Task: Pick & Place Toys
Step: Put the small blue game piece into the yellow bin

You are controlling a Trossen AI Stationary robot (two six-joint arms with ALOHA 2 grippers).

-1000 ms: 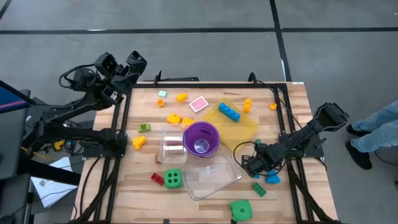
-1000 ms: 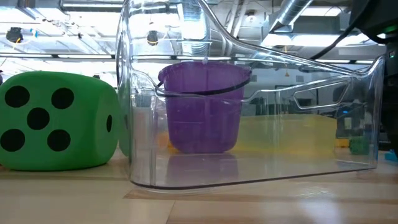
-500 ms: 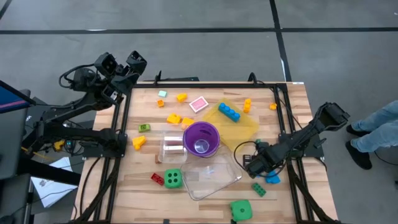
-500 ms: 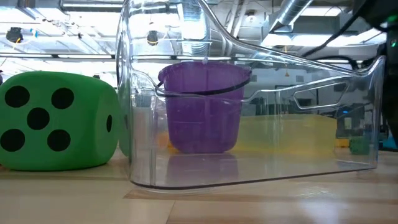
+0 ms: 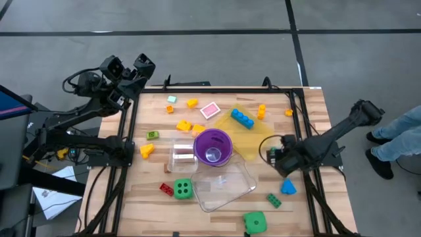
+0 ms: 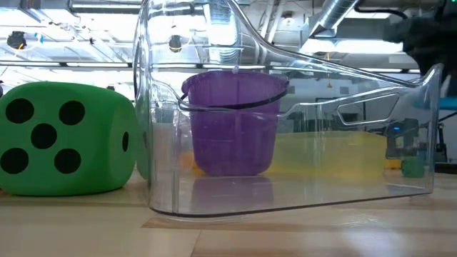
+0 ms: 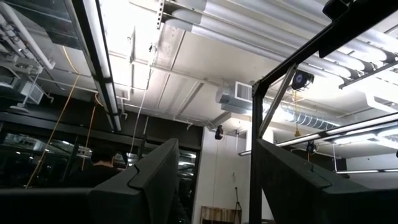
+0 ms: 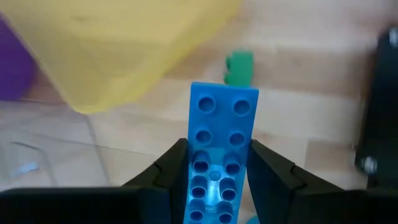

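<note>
The right hand (image 8: 213, 163) is clenched on a long blue brick (image 8: 217, 149), holding it lengthwise between its two fingers (studs facing the wrist camera) above the wooden surface (image 5: 309, 105). Seen from above, this hand (image 5: 275, 157) sits near the right edge, just beside the yellow tray (image 5: 253, 135). A small green brick (image 8: 239, 67) lies on the wood past the blue one's tip. A blue piece (image 5: 288, 187) and a green brick (image 5: 273, 200) lie nearby, with the purple cup (image 5: 212, 147) and a clear tub (image 5: 223, 184) at the middle. The left hand (image 7: 214, 180) is raised off the far left corner, fingers parted and gripping nothing.
</note>
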